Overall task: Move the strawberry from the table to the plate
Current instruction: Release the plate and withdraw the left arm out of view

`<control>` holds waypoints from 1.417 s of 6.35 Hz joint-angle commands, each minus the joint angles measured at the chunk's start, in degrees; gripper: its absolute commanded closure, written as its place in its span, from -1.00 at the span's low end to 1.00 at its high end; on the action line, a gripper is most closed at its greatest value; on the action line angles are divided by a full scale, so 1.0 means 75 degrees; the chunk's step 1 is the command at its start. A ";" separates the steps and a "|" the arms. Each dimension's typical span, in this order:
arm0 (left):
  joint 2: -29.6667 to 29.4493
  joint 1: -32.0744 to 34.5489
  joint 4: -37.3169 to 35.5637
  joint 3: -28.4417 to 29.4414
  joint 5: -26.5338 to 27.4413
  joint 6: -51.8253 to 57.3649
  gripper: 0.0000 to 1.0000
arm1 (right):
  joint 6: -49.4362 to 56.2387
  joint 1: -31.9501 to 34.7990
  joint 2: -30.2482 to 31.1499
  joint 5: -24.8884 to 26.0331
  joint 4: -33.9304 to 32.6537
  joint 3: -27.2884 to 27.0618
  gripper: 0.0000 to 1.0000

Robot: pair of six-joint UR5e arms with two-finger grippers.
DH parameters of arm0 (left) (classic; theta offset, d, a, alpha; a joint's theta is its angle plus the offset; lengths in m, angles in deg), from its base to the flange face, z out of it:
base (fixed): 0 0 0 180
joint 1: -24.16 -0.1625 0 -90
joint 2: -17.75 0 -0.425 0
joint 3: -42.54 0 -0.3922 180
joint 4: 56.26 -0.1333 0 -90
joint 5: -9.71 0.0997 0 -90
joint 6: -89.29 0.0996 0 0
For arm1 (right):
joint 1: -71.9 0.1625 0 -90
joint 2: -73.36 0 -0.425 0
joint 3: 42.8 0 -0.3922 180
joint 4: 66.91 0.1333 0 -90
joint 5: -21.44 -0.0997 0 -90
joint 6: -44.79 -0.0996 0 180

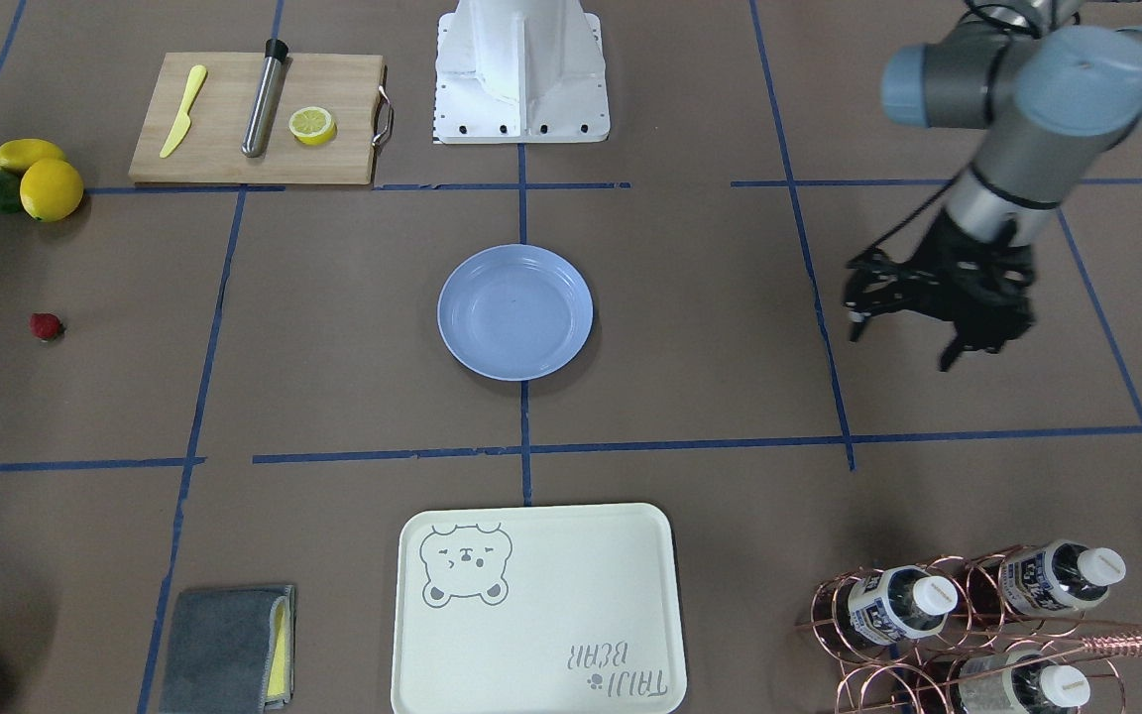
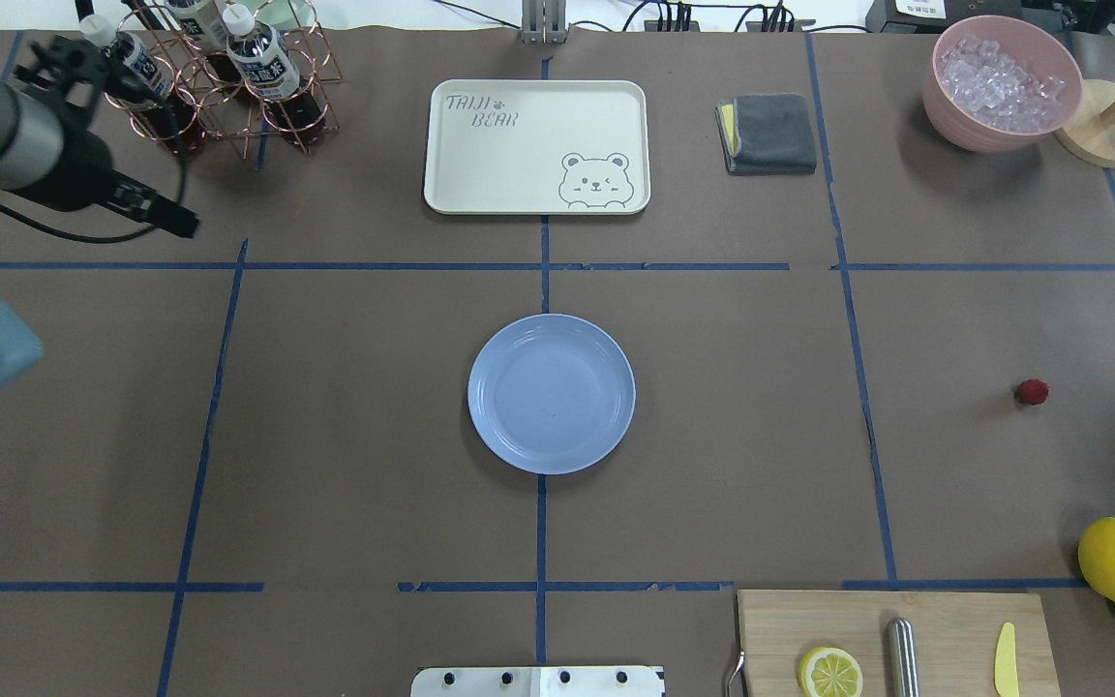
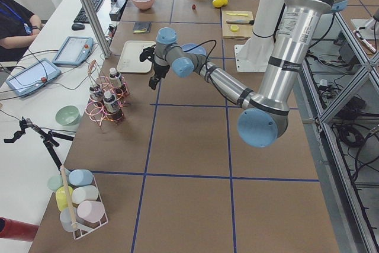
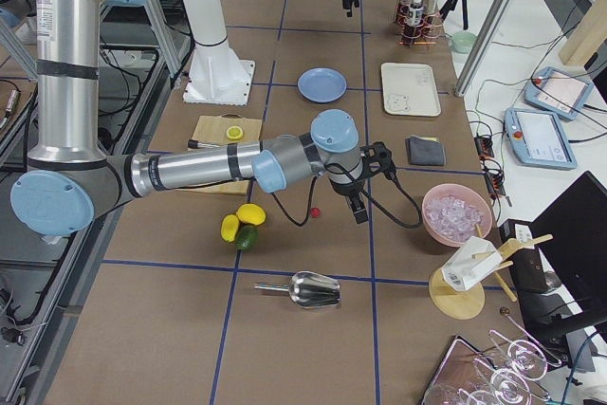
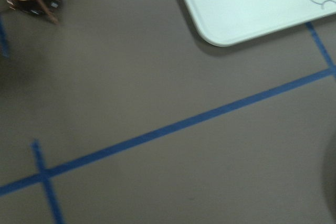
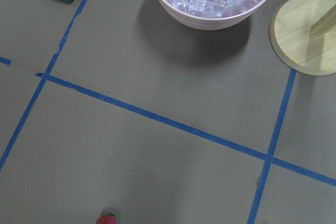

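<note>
The strawberry [image 1: 46, 326] [image 2: 1033, 391] lies alone on the brown table [image 1: 333, 347], far out on the robot's right side. It also shows at the bottom edge of the right wrist view [image 6: 107, 219]. The light-blue plate [image 1: 515, 311] [image 2: 551, 392] sits empty at the table's centre. My right gripper [image 4: 358, 213] hangs above the table close beside the strawberry [image 4: 315, 211]; it is open. My left gripper [image 1: 900, 347] [image 2: 175, 221] hovers open and empty over the far left part, near the bottle rack.
A cutting board [image 1: 254, 119] holds a lemon half, a yellow knife and a steel rod. Lemons [image 1: 48, 186] lie near the strawberry. A bear-print tray [image 1: 536, 607], grey cloth [image 1: 224, 650], copper bottle rack [image 1: 968, 625] and pink ice bowl [image 2: 1001, 82] line the far side.
</note>
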 commanded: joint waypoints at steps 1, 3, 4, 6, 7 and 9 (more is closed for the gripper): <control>0.0931 0.2767 -0.0861 0.0568 -0.1684 0.2541 -1.00 | -0.0021 -0.0240 -0.0194 0.0007 -0.0086 -0.0021 -1.00; 0.1130 0.3539 -0.2608 0.0827 -0.1753 0.4309 -1.00 | -0.1221 -0.0893 -0.0767 0.0019 -0.0110 -0.0044 -1.00; 0.1909 0.3694 -0.2615 0.0760 -0.1788 0.4388 -1.00 | -0.1785 -0.1303 -0.0944 0.0193 -0.0110 -0.0126 -1.00; 0.2011 0.3696 -0.2603 0.0782 -0.1800 0.4319 -1.00 | -0.3086 -0.2251 -0.0703 0.0779 -0.0006 -0.0511 -1.00; 0.1987 0.3696 -0.2592 0.0690 -0.1812 0.4318 -1.00 | -0.3916 -0.3103 -0.0178 0.1616 0.0332 -0.0943 -1.00; 0.1964 0.3684 -0.2568 0.0689 -0.1870 0.4318 -1.00 | -0.5140 -0.4177 0.0820 0.2595 0.2774 -0.0377 -1.00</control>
